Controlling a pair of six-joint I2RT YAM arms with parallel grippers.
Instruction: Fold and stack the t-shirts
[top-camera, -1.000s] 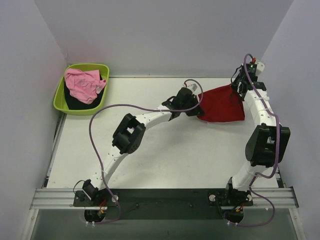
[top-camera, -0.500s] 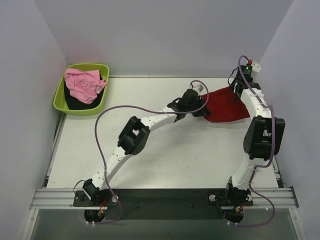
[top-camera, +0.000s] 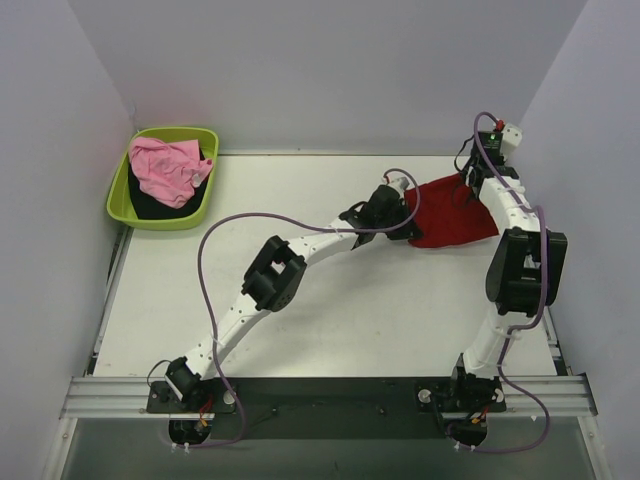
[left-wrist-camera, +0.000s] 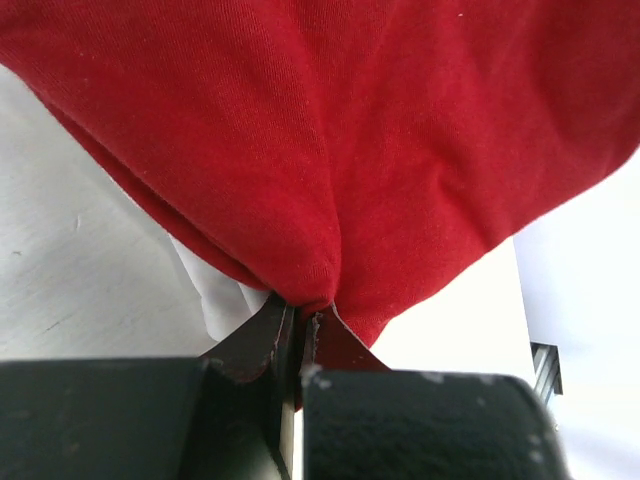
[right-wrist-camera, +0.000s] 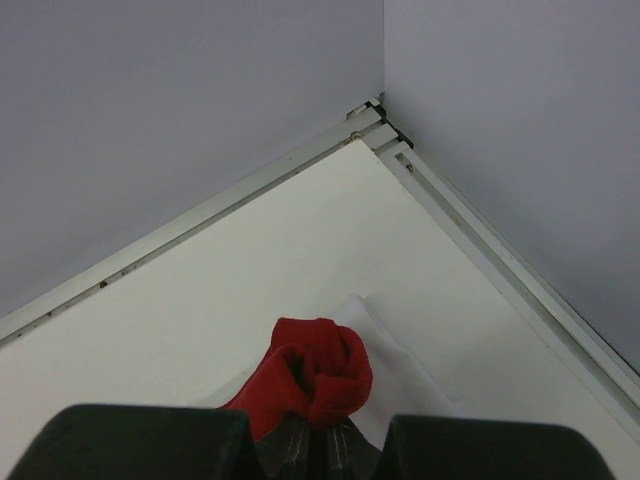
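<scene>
Tub (top-camera: 170, 131) far left, shirt (top-camera: 455, 212) far right

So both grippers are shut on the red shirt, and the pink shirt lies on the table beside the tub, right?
No: the pink shirt lies in the tub, not beside it, as the top view shows. The left gripper and right gripper are indeed shut on the red shirt.
</scene>
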